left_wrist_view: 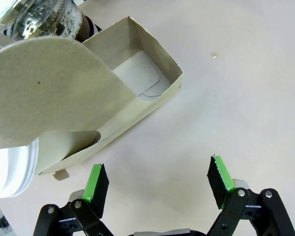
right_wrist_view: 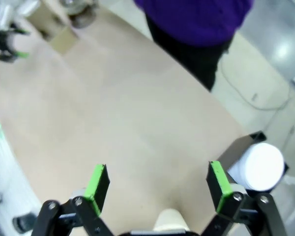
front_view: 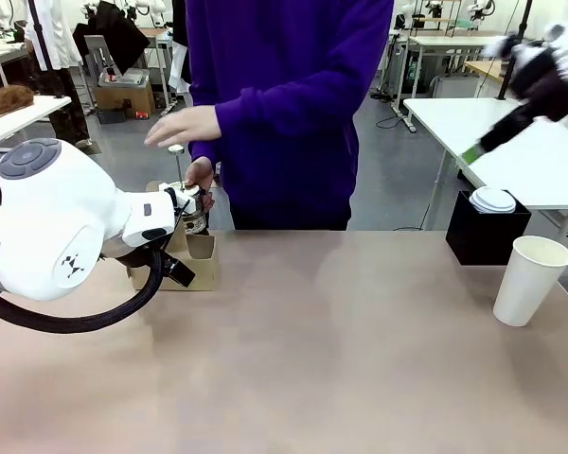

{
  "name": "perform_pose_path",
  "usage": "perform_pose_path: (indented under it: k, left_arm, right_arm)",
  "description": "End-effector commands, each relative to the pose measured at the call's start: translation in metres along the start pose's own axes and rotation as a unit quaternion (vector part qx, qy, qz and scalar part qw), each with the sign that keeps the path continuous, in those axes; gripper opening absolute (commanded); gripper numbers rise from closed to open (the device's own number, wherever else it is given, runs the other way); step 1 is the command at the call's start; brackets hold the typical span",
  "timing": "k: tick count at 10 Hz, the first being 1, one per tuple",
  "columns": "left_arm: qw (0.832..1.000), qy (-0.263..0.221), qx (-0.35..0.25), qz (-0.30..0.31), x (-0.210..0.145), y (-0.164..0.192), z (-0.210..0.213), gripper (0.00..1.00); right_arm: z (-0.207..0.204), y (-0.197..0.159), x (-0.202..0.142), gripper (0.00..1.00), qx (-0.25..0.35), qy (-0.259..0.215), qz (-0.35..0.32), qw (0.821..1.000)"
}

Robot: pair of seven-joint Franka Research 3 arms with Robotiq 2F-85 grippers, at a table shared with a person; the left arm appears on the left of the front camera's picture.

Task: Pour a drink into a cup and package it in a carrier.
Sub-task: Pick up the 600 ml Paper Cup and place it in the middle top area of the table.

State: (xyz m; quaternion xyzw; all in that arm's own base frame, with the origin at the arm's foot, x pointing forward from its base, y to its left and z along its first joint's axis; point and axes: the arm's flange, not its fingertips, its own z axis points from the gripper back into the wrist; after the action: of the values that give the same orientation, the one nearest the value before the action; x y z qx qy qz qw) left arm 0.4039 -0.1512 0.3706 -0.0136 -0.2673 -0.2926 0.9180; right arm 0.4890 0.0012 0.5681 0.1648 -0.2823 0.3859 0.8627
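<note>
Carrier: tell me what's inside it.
One pocket of the carrier is empty, its bare floor showing. The handle panel covers the other pocket; the press pot rises behind it.

Tan tabletop (front_view: 341,359). Black box (front_view: 486,238) at its far right edge; stack of white cup lids (front_view: 493,200) at its top. Person in purple sweater (front_view: 284,95) standing at far side, left of centre. White table (front_view: 540,161) behind on the right, grey floor (front_view: 398,180) between. Brown box (front_view: 123,97) far back left.

Front cam sits on the robot's side, facing the person (front_view: 284,95) across the table (front_view: 341,359). Left wrist cam's close over the carrier (left_wrist_view: 49,88) — that's front's 9 o'clock. Right wrist cam's up high, carrier at 11 o'clock.
</note>
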Motion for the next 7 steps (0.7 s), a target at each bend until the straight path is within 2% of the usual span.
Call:
perform_pose_path:
  k: [1,3,5,7]
  left_arm:
    - [1.0,0.0,0.0,0.0,0.0,0.0,0.0,1.0]
    - [1.0,0.0,0.0,0.0,0.0,0.0,0.0,1.0]
    - [1.0,0.0,0.0,0.0,0.0,0.0,0.0,1.0]
    - [1.0,0.0,0.0,0.0,0.0,0.0,0.0,1.0]
  right_arm:
    - [0.011,-0.069,-0.055,1.0,0.089,-0.029,0.021,0.995]
    - [0.02,-0.096,-0.127,1.0,0.116,-0.109,0.029,0.987]
    - [0.014,-0.108,-0.2,1.0,0.133,-0.223,0.014,0.966]
    - [0.001,-0.118,-0.253,1.0,0.138,-0.289,-0.002,0.947]
